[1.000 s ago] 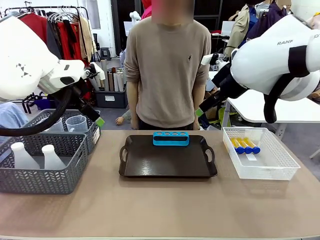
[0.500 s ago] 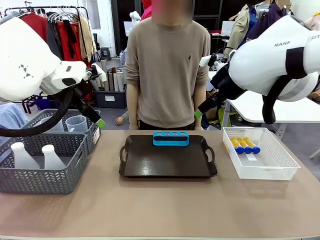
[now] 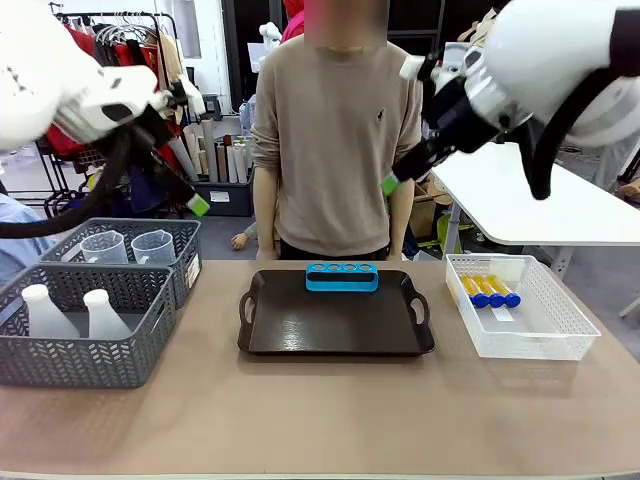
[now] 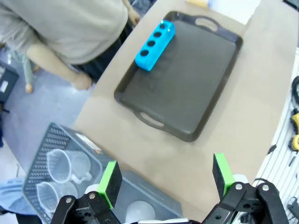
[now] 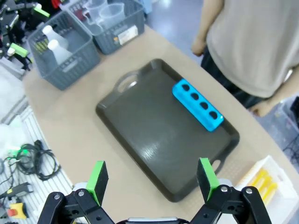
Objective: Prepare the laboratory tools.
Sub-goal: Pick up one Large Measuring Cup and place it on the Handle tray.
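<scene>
On the dark tray (image 3: 335,325) a blue tube rack (image 3: 342,277) sits at the far edge with its holes unfilled. Yellow tubes with blue caps (image 3: 490,291) lie in the white basket (image 3: 560,335) at the right. Two clear beakers (image 3: 130,247) stand in the rear grey basket (image 3: 187,270), and two white flasks (image 3: 72,312) in the front grey basket (image 3: 80,360). My left gripper (image 3: 185,185) hangs open high above the grey baskets. My right gripper (image 3: 400,172) is open too, high over the tray's right side. The wrist views look down on the rack (image 4: 155,45) (image 5: 197,105) between open fingers.
A person (image 3: 335,130) stands at the far side of the table behind the tray, arms hanging down. Bare table lies in front of the tray. A white table (image 3: 520,205) stands beyond the right end. Cables (image 5: 28,163) lie on the floor off the near edge.
Both arms have lifted. The left gripper rose from just above the rear grey basket. The right gripper rose and moved slightly towards the middle. Nothing on the table moved.
</scene>
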`<state>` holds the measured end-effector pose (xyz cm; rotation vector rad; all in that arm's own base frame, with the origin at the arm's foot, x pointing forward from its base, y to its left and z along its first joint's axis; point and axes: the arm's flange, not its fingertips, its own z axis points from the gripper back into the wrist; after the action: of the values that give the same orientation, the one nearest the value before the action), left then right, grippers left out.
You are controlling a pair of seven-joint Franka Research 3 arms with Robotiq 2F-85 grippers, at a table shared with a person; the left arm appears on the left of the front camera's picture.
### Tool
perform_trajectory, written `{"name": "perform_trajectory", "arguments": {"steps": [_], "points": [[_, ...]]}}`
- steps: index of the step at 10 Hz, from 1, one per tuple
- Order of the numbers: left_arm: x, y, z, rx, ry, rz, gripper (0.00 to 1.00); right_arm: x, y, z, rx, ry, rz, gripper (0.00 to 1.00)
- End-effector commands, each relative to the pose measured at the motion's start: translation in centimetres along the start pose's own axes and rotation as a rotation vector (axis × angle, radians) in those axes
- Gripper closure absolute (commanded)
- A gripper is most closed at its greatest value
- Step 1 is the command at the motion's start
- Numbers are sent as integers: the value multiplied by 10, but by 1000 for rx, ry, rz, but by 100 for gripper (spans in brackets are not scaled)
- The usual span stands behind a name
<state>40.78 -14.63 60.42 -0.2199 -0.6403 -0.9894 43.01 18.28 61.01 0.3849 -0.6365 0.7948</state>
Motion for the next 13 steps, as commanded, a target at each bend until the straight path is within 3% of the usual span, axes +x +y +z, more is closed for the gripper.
{"name": "perform_trajectory", "arguments": {"steps": [1, 6, 8, 13], "points": [[0, 19, 17, -82, -76, -28, 0, 13, -19, 21, 87, -51, 58, 0], [26, 45, 69, -41, -133, -62, 0, 35, -54, 85, 70, -47, 65, 0], [36, 55, 75, -56, -128, -54, 0, 42, -64, 104, 66, 9, 67, 0], [47, 63, 88, -42, -157, -58, 0, 44, -86, 133, 44, -19, 57, 0]]}}
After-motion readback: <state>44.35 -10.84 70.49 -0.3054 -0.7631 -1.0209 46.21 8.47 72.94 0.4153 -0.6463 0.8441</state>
